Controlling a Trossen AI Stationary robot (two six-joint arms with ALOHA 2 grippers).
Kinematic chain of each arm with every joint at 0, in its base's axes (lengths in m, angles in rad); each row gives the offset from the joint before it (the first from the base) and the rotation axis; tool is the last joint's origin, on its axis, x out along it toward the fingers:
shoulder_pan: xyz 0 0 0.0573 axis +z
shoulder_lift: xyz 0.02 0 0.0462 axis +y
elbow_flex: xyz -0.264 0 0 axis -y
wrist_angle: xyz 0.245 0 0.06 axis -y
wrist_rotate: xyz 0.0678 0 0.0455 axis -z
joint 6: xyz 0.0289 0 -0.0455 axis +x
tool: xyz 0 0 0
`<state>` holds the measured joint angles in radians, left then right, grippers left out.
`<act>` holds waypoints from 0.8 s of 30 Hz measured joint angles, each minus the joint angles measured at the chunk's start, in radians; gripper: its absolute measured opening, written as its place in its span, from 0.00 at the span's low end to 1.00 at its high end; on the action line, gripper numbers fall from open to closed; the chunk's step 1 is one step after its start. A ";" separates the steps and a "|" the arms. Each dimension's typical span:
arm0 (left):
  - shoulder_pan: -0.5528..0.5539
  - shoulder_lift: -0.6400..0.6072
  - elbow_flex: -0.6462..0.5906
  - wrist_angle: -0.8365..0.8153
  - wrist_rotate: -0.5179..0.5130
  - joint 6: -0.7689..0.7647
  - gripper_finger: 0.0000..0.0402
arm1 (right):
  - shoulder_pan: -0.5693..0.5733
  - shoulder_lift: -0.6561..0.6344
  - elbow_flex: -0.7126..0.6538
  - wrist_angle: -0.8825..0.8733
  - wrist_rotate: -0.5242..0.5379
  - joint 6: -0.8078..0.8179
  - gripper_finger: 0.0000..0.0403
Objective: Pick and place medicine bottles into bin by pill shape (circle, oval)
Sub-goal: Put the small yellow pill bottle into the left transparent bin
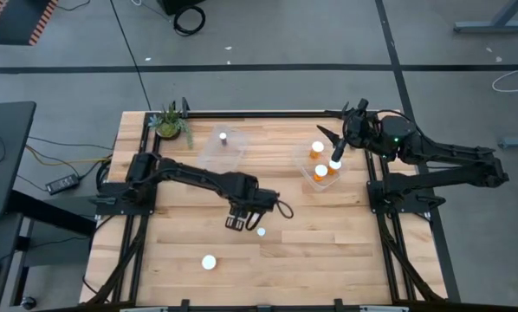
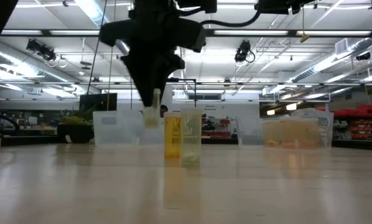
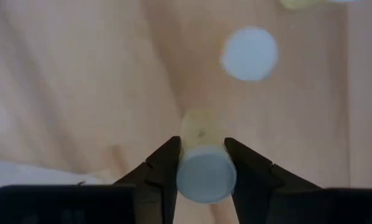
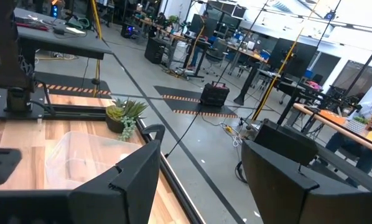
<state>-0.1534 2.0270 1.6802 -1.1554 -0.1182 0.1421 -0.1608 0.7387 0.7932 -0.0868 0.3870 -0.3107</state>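
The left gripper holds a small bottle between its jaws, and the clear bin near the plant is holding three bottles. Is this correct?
Not quite. In the high view the clear bin near the plant holds only one bottle. The left gripper does hold a small bottle between its jaws, as the left wrist view shows.

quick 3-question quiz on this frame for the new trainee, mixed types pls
1. True or false: the left gripper is shut on a bottle.
2. How many orange bottles stand in the right-hand bin? A) none B) three C) five
3. What stands at the table's far left corner?

Key: 1 true, its fingers clamp a white-capped bottle lifted off the table. 2 B. 3 a potted plant. The right gripper hangs open, empty, over that bin's far side.
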 joint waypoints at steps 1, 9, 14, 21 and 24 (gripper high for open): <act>0.010 0.000 0.018 -0.013 -0.004 0.007 0.29 | 0.000 0.000 0.000 0.000 0.000 0.000 0.58; 0.105 -0.002 0.094 -0.084 -0.115 0.062 0.36 | 0.000 0.000 0.000 0.000 0.000 0.000 0.58; 0.191 -0.002 0.095 -0.124 -0.168 0.079 0.32 | 0.000 0.000 0.000 0.000 0.000 0.000 0.58; 0.321 -0.002 0.095 -0.125 -0.174 0.073 0.32 | 0.000 0.000 0.000 -0.001 0.000 0.000 0.58; 0.374 -0.002 0.095 -0.113 -0.174 0.072 0.35 | 0.000 0.000 0.000 -0.001 0.000 0.000 0.58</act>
<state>0.2210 2.0251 1.7748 -1.2684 -0.2926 0.2140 -0.1607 0.7390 0.7937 -0.0875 0.3870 -0.3111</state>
